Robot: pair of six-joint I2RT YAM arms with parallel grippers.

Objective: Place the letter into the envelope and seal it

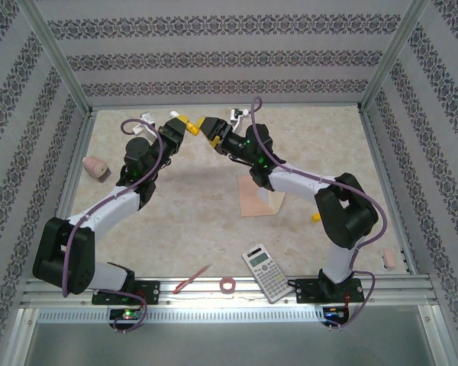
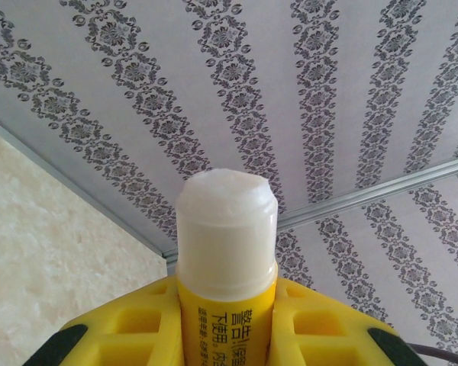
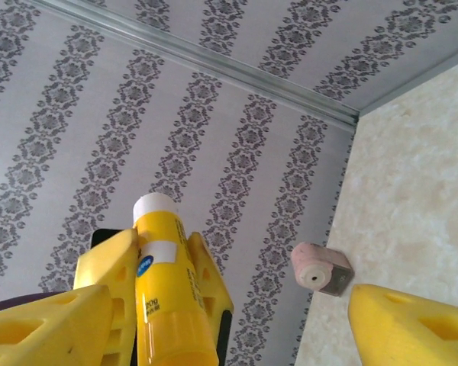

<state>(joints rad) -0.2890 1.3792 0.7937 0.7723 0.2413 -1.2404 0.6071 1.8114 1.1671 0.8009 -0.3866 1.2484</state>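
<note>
1. The left gripper [image 1: 180, 122] is raised high, far beyond the calculator [image 1: 266, 272] and to its left. Its yellow fingers [image 2: 305, 320] are clenched around one glue stick [image 2: 226, 252], which has a yellow body and a white top.
2. The right gripper [image 1: 208, 126] is just beside the left one, tip to tip. Its fingers [image 3: 412, 328] stand wide apart and grasp nothing. In the right wrist view the glue stick lies between them, but I cannot tell if they touch it.
3. One envelope [image 1: 252, 200] lies flat on the table [image 1: 191, 221], straight beyond the calculator. The right arm covers its far part.
4. A white strip [image 1: 273, 201] lies along the envelope's right edge. I cannot tell if it is the letter or the flap.
5. Also one of each: a pink tape roll [image 1: 229, 285] just left of the calculator, and a pink sharpener [image 3: 320, 268] far left of and beyond the calculator.
</note>
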